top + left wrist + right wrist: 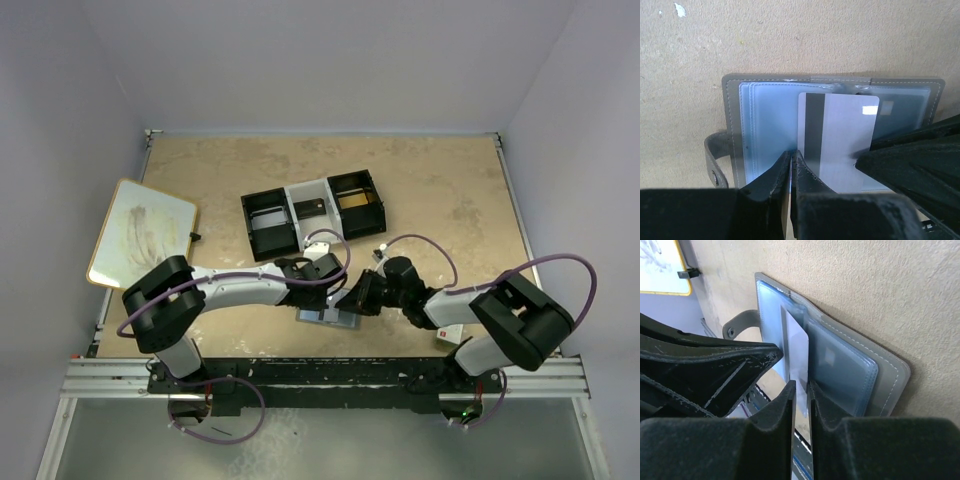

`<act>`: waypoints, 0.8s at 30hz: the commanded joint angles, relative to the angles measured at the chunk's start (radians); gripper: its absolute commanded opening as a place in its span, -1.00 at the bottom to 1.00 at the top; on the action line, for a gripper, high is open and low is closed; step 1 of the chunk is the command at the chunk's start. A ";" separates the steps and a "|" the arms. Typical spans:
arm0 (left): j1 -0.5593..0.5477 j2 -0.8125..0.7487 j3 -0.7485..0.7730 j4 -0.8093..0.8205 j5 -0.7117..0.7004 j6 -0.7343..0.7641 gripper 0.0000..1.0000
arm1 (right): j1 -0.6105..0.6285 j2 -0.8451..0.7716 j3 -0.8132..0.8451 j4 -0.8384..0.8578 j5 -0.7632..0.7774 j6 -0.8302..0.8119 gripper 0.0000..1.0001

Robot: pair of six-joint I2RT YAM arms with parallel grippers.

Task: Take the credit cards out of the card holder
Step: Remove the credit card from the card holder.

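Observation:
The grey card holder (765, 115) lies open on the tan table, blue-grey inner sleeves facing up; it also shows in the right wrist view (890, 375) and the top view (325, 318). A white credit card (845, 135) with a black stripe sticks up from the left panel. My right gripper (801, 385) is slightly open at the near edge of this card (797, 350). My left gripper (791, 155) is shut, its tips pressing down on the holder's left panel beside the card. In the top view the left gripper (335, 285) and the right gripper (355, 298) meet over the holder.
A black-and-white three-compartment tray (312, 212) stands behind the grippers. A white board with a yellow rim (140, 232) lies at the far left. A small white-and-red box (447, 335) sits by the right arm's base. The holder lies close to the table's front edge.

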 commanded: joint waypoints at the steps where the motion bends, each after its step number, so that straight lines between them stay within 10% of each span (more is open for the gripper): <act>1: -0.001 -0.007 -0.029 0.038 -0.005 -0.009 -1.00 | 0.000 0.002 0.021 0.038 -0.018 -0.013 -0.63; 24: -0.002 -0.039 -0.077 0.083 0.015 -0.031 -1.00 | 0.002 0.163 -0.084 0.494 -0.055 0.120 -0.47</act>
